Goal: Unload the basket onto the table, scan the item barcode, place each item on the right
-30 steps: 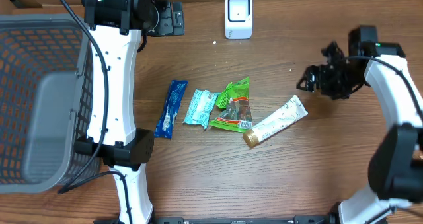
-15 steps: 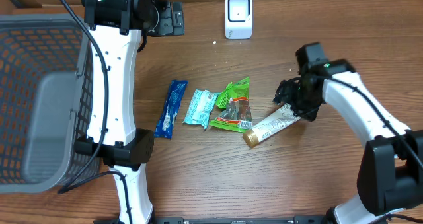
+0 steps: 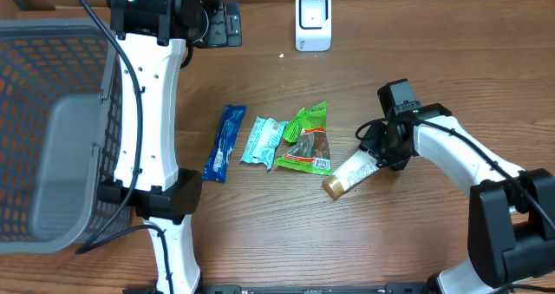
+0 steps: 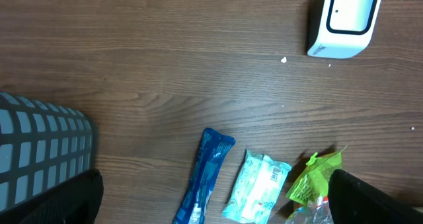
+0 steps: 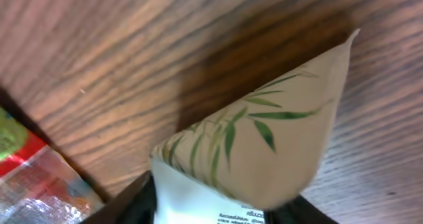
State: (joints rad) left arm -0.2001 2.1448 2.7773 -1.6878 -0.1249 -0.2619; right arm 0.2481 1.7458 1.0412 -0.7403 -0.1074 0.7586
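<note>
On the bench [image 3: 286, 233], our right tool [image 3: 373, 152] sits half-closed around the tube [image 3: 350, 174], grip uncertain; next, turning it around

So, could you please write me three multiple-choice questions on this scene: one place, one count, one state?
1. Where does the white scanner stand?
A) in the basket
B) on the table, beyond the row of items
C) on the floor

2. How many items lie in that row?
A) two
B) four
C) six

3. How do the left gripper's jaws stand?
A) shut on the basket's rim
B) shut on the scanner
C) wide open, nothing between

Answers:
1. B, it stands alone at the far edge.
2. B, blue packet, pale teal packet, green packet, cream tube.
3. C, its fingers sit far apart in the left wrist view.
</note>
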